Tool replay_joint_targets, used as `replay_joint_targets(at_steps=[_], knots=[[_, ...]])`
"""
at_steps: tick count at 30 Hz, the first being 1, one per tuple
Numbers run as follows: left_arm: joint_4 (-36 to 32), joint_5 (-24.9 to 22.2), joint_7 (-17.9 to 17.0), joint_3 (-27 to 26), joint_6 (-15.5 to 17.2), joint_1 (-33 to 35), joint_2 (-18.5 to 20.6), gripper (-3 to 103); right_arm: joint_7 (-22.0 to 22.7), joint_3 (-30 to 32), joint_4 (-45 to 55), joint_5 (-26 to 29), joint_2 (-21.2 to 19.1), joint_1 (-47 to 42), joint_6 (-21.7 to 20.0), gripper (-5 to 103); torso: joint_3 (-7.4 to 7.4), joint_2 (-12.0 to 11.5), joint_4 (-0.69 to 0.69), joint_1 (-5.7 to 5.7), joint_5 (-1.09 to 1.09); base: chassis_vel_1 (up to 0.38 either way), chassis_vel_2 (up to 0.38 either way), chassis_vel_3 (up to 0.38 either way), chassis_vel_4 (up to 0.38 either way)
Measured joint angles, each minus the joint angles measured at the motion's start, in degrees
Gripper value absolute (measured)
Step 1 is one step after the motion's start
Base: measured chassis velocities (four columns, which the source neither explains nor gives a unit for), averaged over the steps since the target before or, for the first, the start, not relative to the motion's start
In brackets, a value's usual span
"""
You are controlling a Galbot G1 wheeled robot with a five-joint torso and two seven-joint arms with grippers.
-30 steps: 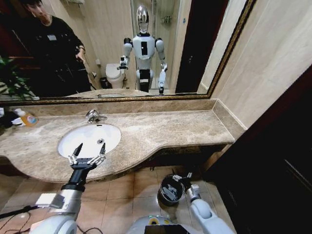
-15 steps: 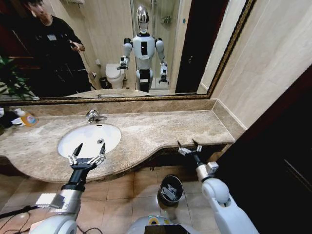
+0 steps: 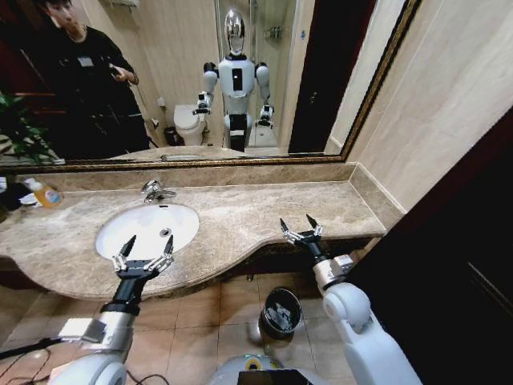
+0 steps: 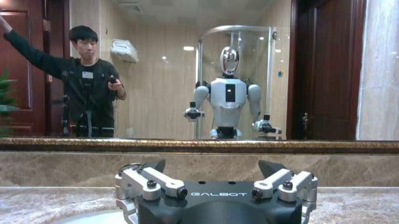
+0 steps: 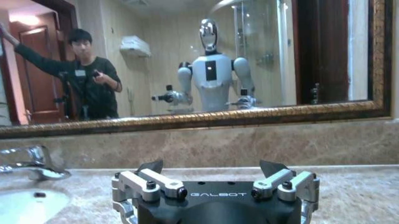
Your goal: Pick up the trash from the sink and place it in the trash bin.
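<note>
Both grippers stood spread wide and empty in the head view. The left gripper point(image 3: 144, 252) hung over the front rim of the sink point(image 3: 112, 228), just where it was a second before. The right gripper point(image 3: 299, 227) had risen from beside the trash bin point(image 3: 281, 311) on the floor to the front edge of the marble counter point(image 3: 240, 212), right of the basin. Pale trash point(image 3: 280, 318) lay inside the bin (individual pieces too small to tell apart).

From the left wrist, the left gripper point(image 4: 212, 173) faced the mirror with its fingers point(image 4: 153, 166) well apart.

From the right wrist, the right gripper point(image 5: 212, 173) was likewise splayed above the counter, with the chrome faucet point(image 5: 28, 163) and sink point(image 5: 28, 203) off to one side.
</note>
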Motion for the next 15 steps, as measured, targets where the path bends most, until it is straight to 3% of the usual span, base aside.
replay_joint_targets(at_steps=[15], knots=[[0.0, 0.0, 0.0, 0.0, 0.0, 0.0, 0.0, 100, 0.4, 0.0, -0.6, -0.4, 0.0, 0.0, 0.1, 100, 0.00, 0.0, 0.00, 0.00, 0.00, 0.000, 0.000, 0.000, 0.000]])
